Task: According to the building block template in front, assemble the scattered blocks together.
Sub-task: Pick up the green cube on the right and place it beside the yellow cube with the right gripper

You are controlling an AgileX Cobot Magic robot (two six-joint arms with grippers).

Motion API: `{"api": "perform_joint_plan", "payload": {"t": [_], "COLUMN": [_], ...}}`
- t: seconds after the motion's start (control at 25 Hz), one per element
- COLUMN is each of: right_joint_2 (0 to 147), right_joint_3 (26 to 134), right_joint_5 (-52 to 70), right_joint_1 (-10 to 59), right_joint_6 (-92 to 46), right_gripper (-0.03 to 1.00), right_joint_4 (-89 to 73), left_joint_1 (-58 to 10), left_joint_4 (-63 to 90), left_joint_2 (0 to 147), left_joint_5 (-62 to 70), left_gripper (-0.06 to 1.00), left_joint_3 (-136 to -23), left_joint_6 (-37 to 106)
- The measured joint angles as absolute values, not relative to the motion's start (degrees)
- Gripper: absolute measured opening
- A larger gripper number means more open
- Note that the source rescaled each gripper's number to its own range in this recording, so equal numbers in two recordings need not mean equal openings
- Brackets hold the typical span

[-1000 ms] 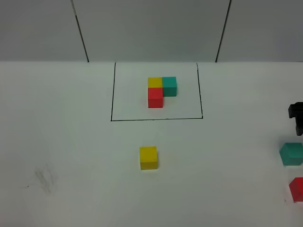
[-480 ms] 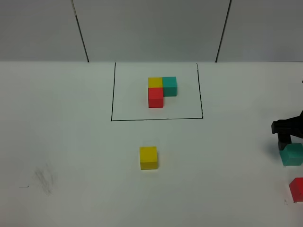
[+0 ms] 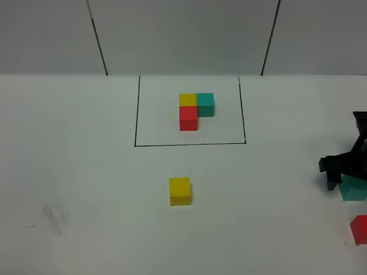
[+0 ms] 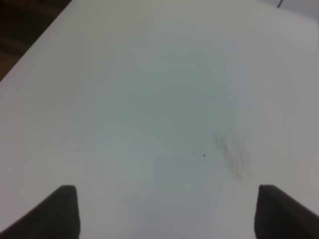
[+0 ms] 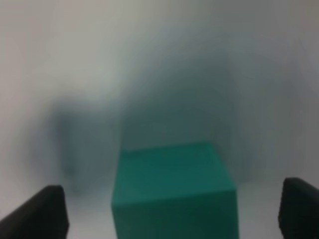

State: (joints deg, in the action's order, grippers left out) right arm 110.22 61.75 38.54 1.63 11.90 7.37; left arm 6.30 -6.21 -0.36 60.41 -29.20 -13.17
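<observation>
The template [image 3: 195, 110] is a yellow, teal and red cube cluster inside a black drawn rectangle at the back middle. A loose yellow cube [image 3: 179, 191] sits in front of it. A loose teal cube [image 3: 355, 189] sits at the right edge and a loose red cube [image 3: 360, 229] in front of it. My right gripper [image 3: 344, 172] is low over the teal cube; in the right wrist view the teal cube [image 5: 173, 191] lies between the open fingertips [image 5: 45, 214], not touched. My left gripper [image 4: 167, 214] is open and empty over bare table, outside the high view.
The white table [image 3: 86, 172] has a faint grey smudge [image 3: 54, 216] at the front left, also seen in the left wrist view [image 4: 232, 152]. The table's edge [image 4: 30, 55] shows in the left wrist view. A grey panelled wall [image 3: 183, 34] stands behind.
My right gripper has come in from the right edge, moved forward and down, and now stands around the teal cube. The cubes have not moved.
</observation>
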Motion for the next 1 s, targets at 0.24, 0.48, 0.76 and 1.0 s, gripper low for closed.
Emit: {"api": "perform_joint_plan", "payload": {"t": [0.24,0.48,0.76,1.0], "right_joint_2": [110.4,110.3,103.3,96.9], "right_joint_3": [61.7,61.7,61.6,61.6], "right_joint_5": [38.5,39.5,46.1,50.0], "right_joint_1": [1.6,1.6,4.3,11.5], "right_joint_6": [11.8,8.7,-0.9,-14.8], "right_gripper": [0.40,0.25,0.25,0.25], "right_joint_4": [7.4,7.5,7.3,7.0], "left_joint_1": [6.3,6.3,6.3,6.3], "left_joint_4": [-6.2,-6.2,-6.2,-6.2], "left_joint_2": [-0.4,-0.4,-0.4,-0.4], "left_joint_5": [60.4,60.4,60.4,60.4], "left_gripper": [0.65,0.65,0.65,0.65], "left_joint_3": [-29.2,-29.2,-29.2,-29.2], "left_joint_6": [-13.2,-13.2,-13.2,-13.2]}}
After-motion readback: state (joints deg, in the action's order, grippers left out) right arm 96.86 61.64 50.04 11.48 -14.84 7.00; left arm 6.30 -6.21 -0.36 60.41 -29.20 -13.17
